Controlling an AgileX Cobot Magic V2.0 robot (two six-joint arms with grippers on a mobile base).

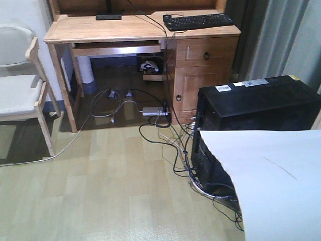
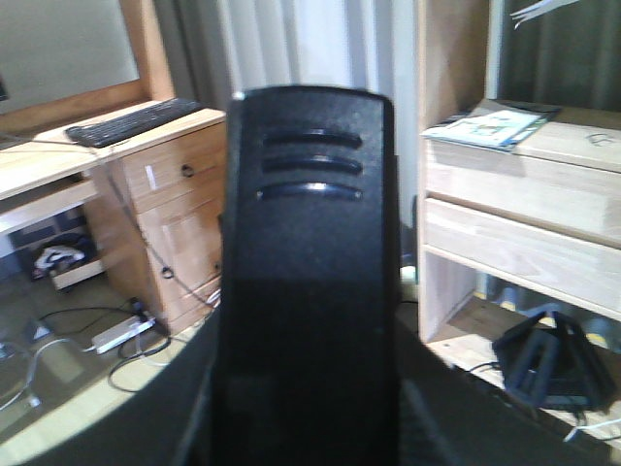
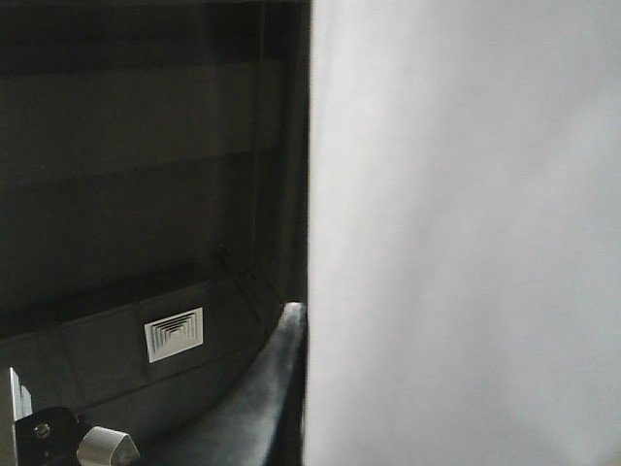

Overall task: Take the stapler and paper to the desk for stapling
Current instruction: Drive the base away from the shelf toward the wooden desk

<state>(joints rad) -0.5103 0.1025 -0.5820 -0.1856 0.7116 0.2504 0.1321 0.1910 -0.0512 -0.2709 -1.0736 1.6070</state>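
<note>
In the left wrist view the black stapler (image 2: 310, 243) stands upright and fills the middle, three grooves near its top end. My left gripper (image 2: 310, 408) is shut on it, its dark fingers (image 2: 170, 408) flanking the lower body. The white paper (image 1: 266, 186) hangs close to the camera at the lower right, with a thin line on it. The right wrist view shows the paper (image 3: 466, 233) covering the right half. My right gripper (image 3: 309, 335) is shut on its edge; one dark finger (image 3: 277, 388) shows, the other is hidden. The desk (image 1: 100, 30) stands ahead across the floor.
A black keyboard (image 1: 198, 21) and a monitor base (image 1: 109, 16) lie on the desk. A black computer case (image 1: 256, 105) stands at the right with cables (image 1: 165, 130) trailing over the floor. A chair (image 1: 20, 85) is at the left. A shelf unit (image 2: 524, 204) stands right of the stapler.
</note>
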